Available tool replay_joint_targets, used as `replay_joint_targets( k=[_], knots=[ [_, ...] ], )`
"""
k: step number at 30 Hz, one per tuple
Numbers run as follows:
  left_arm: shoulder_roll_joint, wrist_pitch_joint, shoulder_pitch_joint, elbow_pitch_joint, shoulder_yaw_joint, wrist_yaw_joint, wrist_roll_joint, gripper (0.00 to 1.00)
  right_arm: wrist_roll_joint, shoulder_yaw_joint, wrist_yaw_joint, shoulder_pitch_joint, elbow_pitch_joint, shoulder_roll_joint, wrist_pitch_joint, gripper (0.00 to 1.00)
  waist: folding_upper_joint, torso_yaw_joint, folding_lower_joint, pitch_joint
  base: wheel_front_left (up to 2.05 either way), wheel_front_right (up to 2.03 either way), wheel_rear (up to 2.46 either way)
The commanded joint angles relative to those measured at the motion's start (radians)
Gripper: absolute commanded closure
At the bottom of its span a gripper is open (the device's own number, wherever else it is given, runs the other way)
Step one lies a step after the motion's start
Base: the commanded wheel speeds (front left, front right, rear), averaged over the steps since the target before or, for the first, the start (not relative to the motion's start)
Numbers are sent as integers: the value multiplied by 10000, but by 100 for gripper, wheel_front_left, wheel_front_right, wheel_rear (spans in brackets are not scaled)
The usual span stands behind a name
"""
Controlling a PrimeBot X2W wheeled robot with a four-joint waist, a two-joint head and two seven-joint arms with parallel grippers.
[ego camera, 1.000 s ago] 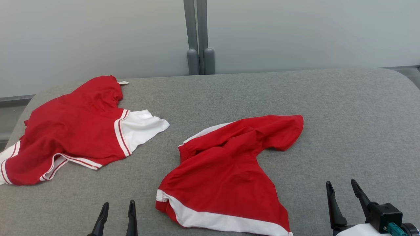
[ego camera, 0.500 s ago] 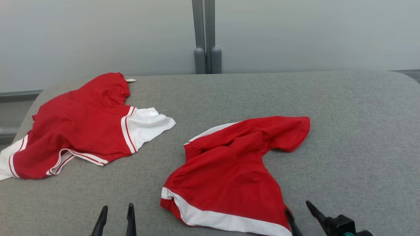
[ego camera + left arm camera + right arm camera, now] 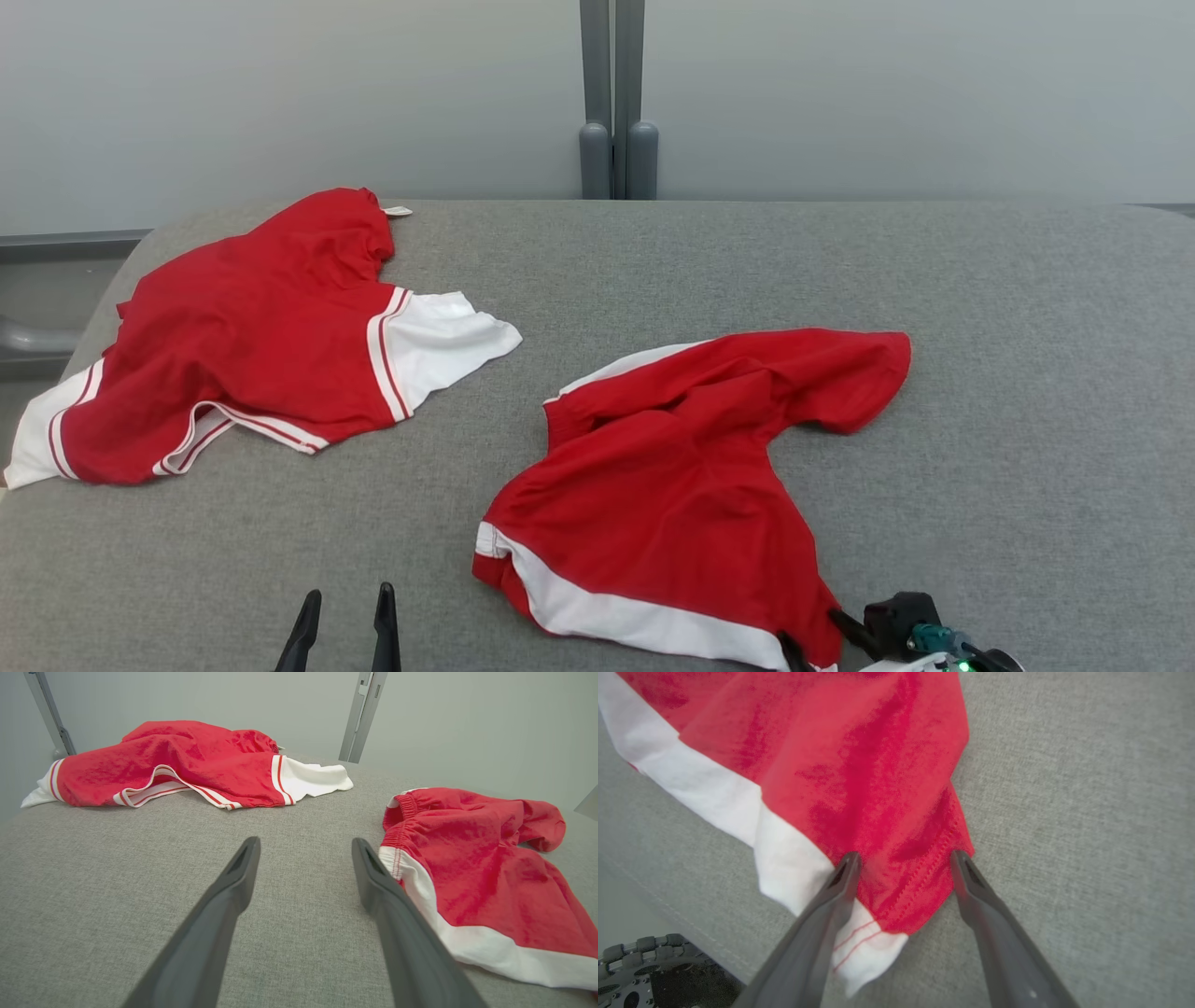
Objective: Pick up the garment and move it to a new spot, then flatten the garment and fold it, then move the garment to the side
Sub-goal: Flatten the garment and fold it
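Our right gripper (image 3: 904, 858) stands wide open and holds nothing. Its fingers straddle the near right corner of the crumpled red cloth garment with the white hem band (image 3: 672, 485), which lies on the grey fabric-covered tabletop (image 3: 1027, 373) close to its front edge. If we close here, we may pinch only one layer or snag the tabletop's cover, and the garment would lift bunched. Our left gripper (image 3: 306, 843), equally open and empty, hovers over bare tabletop beside the white band. The second red garment with white striped ends (image 3: 252, 345) lies well apart, so dragging it seems unlikely.
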Motion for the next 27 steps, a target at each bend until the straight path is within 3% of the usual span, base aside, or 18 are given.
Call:
replay_joint_targets(
  k=[1, 2, 3, 8, 16, 22, 27],
  knots=[
    [12, -4, -55, -11, -5, 82, -67, 0, -15, -127, -18, -150, 223, -46, 36, 67, 0, 37, 0, 35, 0, 0, 0],
    [12, -4, -48, -23, -9, 108, -96, 0, -73, -266, -20, -237, 314, -43, 6, 98, 0, 46, 0, 45, 0, 0, 0],
    [12, -4, -42, -27, -18, 102, -99, 0, -129, -347, -20, -309, 361, -43, -9, 100, 0, 52, 0, 51, 0, 0, 0],
    [12, -4, -17, -82, -3, 185, -239, 0, -477, -1223, -17, -840, 140, -218, -179, 100, 0, -26, 0, 65, 0, 0, 0],
    [12, -4, -219, -53, -148, 255, -530, 0, -598, -1616, -17, -1799, -565, -1332, 599, 100, 0, -298, 0, 148, 0, 0, 0],
    [13, -4, -406, 54, -392, 256, -668, 0, -716, -1443, -17, -2538, 94, -1984, 1116, 100, 0, -397, 0, 241, 0, 0, 0],
    [13, -4, -492, 120, -459, 229, -700, 0, -580, -1201, -17, -2868, 978, -2045, 1197, 100, 0, -388, 0, 295, 0, 0, 0]
  ],
)
